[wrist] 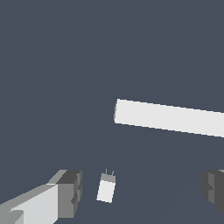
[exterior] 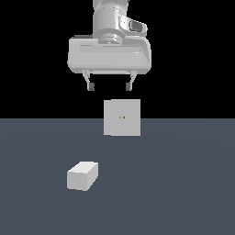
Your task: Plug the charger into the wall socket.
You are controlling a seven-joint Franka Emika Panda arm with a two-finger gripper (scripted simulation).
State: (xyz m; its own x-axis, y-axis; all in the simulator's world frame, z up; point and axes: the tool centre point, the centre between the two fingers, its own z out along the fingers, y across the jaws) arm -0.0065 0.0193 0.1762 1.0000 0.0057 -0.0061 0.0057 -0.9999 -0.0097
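The charger (exterior: 82, 175) is a small off-white block lying on the dark grey floor, toward the exterior view's left and nearer the camera. In the wrist view the charger (wrist: 106, 188) shows two thin prongs at one end. The wall socket (exterior: 122, 117) is an upright light-grey square plate with two tiny yellowish holes, standing farther back; in the wrist view the wall socket (wrist: 170, 118) shows edge-on as a long pale bar. My gripper (exterior: 110, 86) hangs high above the floor, open and empty, above the socket. Its fingers (wrist: 70, 192) frame the charger in the wrist view.
The dark grey floor (exterior: 183, 183) spreads flat around both things. Behind it the background is black.
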